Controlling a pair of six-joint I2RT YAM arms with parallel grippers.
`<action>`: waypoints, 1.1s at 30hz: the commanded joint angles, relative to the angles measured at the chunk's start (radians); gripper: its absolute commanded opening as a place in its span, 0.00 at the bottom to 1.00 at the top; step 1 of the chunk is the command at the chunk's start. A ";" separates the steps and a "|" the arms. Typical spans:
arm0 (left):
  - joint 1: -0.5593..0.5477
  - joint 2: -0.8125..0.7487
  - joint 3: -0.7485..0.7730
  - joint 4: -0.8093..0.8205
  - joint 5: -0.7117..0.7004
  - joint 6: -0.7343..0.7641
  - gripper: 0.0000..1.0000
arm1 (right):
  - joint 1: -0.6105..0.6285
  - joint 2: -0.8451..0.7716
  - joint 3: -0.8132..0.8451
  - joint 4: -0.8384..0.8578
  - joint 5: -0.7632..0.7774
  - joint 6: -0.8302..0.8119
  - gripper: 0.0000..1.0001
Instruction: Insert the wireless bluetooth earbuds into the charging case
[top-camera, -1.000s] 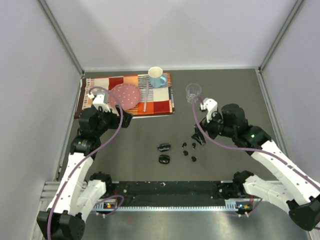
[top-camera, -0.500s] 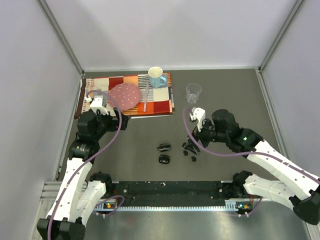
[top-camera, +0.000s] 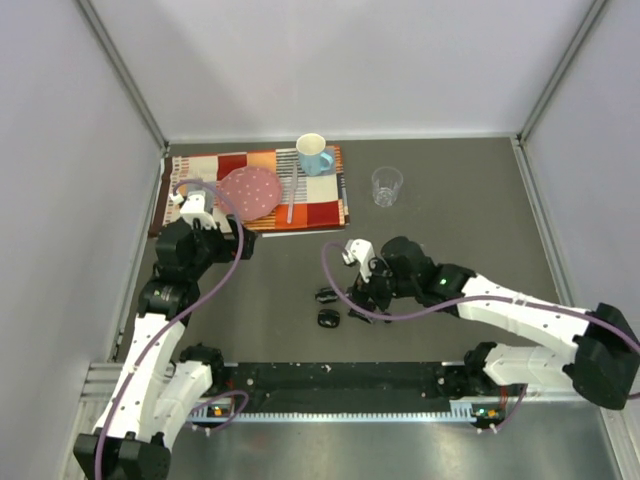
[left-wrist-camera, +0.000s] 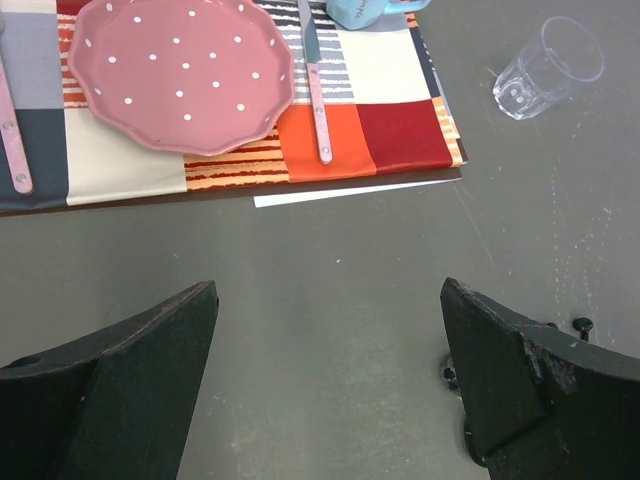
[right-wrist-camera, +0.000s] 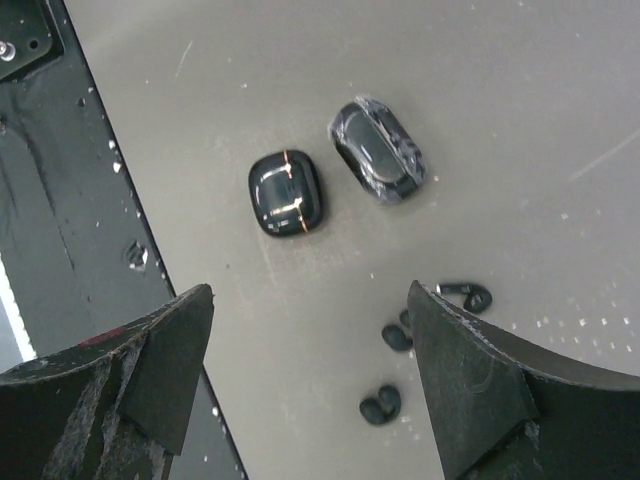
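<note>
Via right wrist: sees three earbuds (right-wrist-camera: 397, 337) loose on the table (right-wrist-camera: 500, 80), just right of two charging cases (right-wrist-camera: 286, 192), below the widely spread right gripper (right-wrist-camera: 310, 400). From above, loses the buds under that arm and shows only the cases. Via left wrist: finds the left gripper (left-wrist-camera: 330, 390) even wider, empty, near the placemat (left-wrist-camera: 400, 125).

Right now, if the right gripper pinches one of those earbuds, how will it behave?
The earbuds look tiny, glossy and rounded, so one may slip out of a pinch or roll if nudged. Being so small, they are probably light; a bump could scatter them across the table.
</note>
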 joint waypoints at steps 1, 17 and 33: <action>-0.005 0.000 0.011 0.004 -0.023 0.005 0.99 | 0.050 0.091 -0.007 0.178 0.013 0.005 0.80; -0.003 0.011 0.015 -0.002 -0.042 -0.003 0.99 | 0.099 0.335 -0.033 0.413 -0.088 -0.129 0.77; -0.003 0.014 0.017 -0.004 -0.042 -0.003 0.99 | 0.110 0.450 -0.047 0.494 -0.087 -0.158 0.78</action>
